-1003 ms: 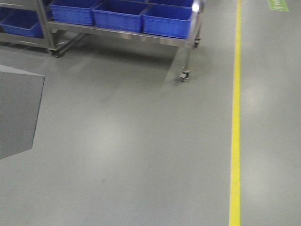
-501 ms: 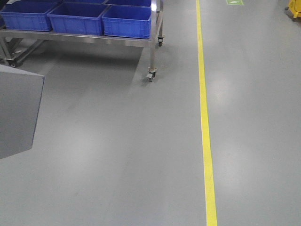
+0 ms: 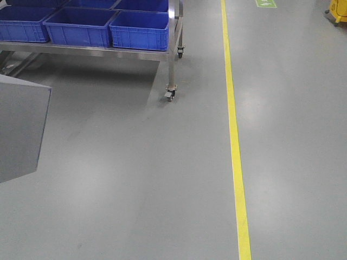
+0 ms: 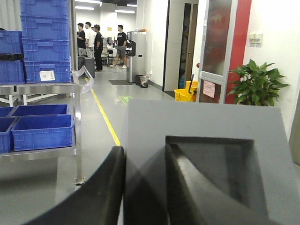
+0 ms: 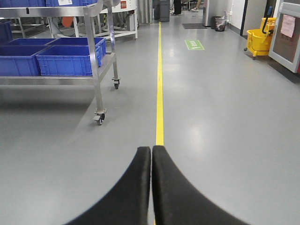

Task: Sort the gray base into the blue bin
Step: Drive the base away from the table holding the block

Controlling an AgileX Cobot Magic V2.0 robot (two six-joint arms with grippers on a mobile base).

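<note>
The gray base (image 4: 201,140) fills the left wrist view, its square recess facing the camera. My left gripper (image 4: 144,154) is shut on one wall of it, one finger outside and one inside the recess. In the front view the gray base (image 3: 19,130) shows as a gray slab at the left edge. Several like blue bins (image 3: 140,30) stand in a row on a steel cart's lower shelf, far ahead on the left, and show again as blue bins (image 5: 70,58) in the right wrist view. My right gripper (image 5: 151,150) hangs shut and empty over the floor.
The steel cart (image 3: 171,65) rolls on casters (image 3: 169,95). A yellow floor line (image 3: 233,135) runs ahead to its right. A yellow mop bucket (image 5: 260,42) stands far right. Stacked blue bins (image 4: 44,42), a potted plant (image 4: 258,84) and people (image 4: 96,40) are in the distance.
In the front view the cart and the yellow line have slid leftward and the bins sit lower. The gray base stays at the same spot in my left gripper.
</note>
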